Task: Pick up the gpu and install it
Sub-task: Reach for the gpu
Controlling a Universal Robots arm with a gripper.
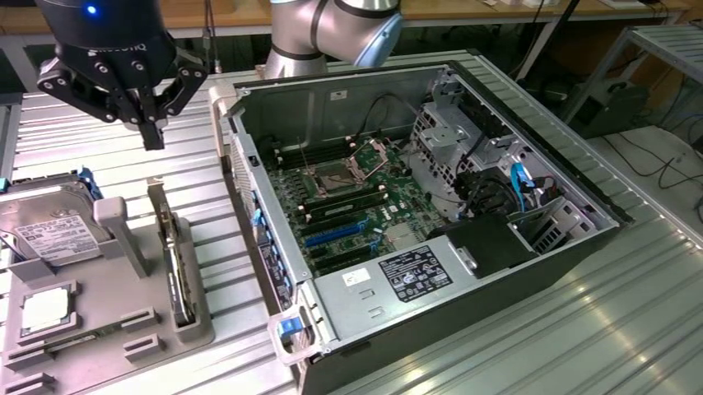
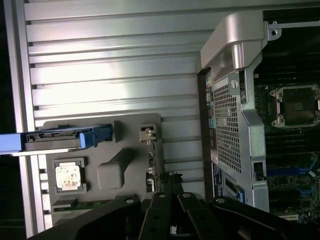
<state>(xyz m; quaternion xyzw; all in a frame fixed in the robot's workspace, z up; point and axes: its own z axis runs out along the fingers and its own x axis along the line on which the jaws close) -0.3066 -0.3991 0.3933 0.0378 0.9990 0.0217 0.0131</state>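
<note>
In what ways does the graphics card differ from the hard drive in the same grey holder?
The graphics card stands on its thin edge in a slot; the hard drive shows its broad, white-labelled face. The card is on the grey holder's side nearer the computer case; the drive is on the far side. Both rest in that holder.

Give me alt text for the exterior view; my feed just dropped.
The end effector, shut and empty, hangs over the grey holder where the gpu stands on edge, beside the open computer case.
</note>
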